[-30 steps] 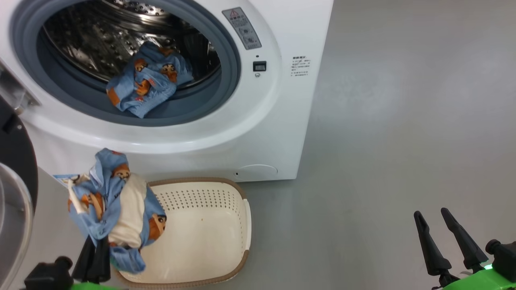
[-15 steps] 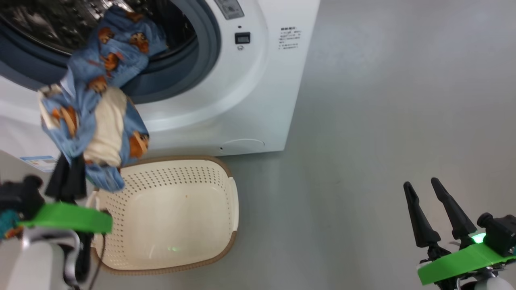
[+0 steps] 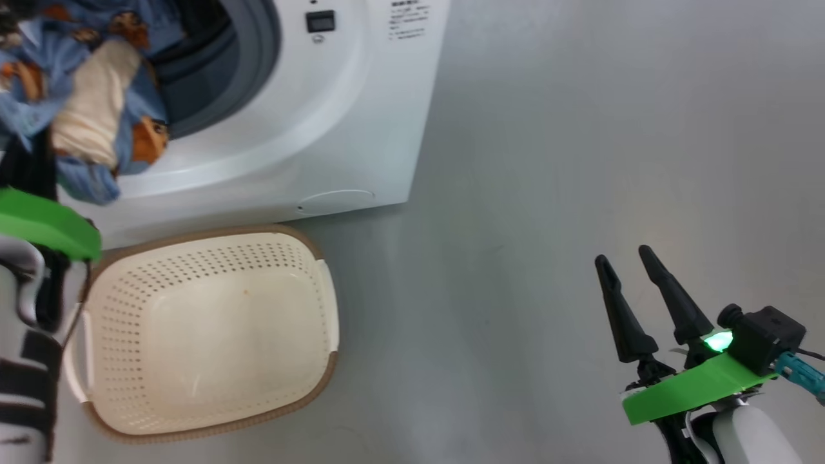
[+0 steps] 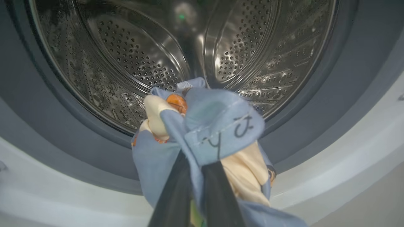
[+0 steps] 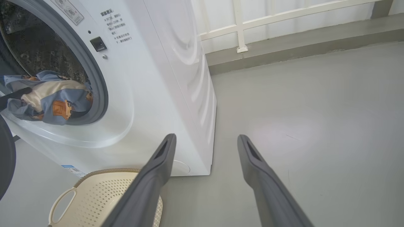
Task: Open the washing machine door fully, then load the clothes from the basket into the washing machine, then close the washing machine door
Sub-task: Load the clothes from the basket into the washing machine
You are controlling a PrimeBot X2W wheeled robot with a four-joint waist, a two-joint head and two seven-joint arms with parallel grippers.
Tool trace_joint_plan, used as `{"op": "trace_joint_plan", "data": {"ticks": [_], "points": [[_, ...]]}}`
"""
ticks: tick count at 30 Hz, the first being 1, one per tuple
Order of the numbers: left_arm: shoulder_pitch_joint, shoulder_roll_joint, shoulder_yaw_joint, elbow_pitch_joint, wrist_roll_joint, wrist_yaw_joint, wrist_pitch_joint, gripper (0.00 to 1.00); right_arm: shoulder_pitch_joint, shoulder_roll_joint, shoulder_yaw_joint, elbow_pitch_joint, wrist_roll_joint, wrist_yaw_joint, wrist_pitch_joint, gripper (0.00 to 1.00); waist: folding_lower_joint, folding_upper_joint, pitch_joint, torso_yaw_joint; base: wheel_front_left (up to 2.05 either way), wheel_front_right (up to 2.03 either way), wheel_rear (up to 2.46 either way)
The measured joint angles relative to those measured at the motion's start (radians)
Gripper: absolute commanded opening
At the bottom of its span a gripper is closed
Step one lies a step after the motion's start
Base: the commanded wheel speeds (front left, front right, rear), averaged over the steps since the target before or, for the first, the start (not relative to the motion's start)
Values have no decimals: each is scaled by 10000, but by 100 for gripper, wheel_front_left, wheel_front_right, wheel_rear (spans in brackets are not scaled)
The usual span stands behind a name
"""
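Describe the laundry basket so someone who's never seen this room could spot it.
Find the big white washing machine on the grey floor. Just before its front, near the round service flap, sits the basket. It is cream plastic with perforated sides, a brown woven-look rim, and nothing inside.

We have basket (image 3: 213, 335) on floor (image 3: 580, 129) at 8 o'clock, before washer (image 3: 348, 109) at 11; clothes (image 3: 97, 116) at 10, at its mouth.

1 washer (image 3: 361, 122); 1 basket (image 3: 213, 264) — perhaps 2 garments (image 3: 97, 109)
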Motion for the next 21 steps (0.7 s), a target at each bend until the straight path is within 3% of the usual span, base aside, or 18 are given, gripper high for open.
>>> {"op": "trace_joint_plan", "data": {"ticks": [13, 16, 21], "points": [[-2967, 619, -422, 3325, 270, -2, 0, 0, -323, 307, 326, -21, 0, -2, 0, 100, 0, 0, 870, -964, 0, 0, 0], [-3569, 771, -357, 3655, 272, 31, 0, 0, -466, 349, 407, -42, 0, 0, 0, 100, 0, 0, 1058, -1130, 0, 0, 0], [-4248, 1139, -38, 3427, 445, 464, 0, 0, -576, 359, 546, -65, 0, 0, 0, 100, 0, 0, 1339, -1376, 0, 0, 0]]}}
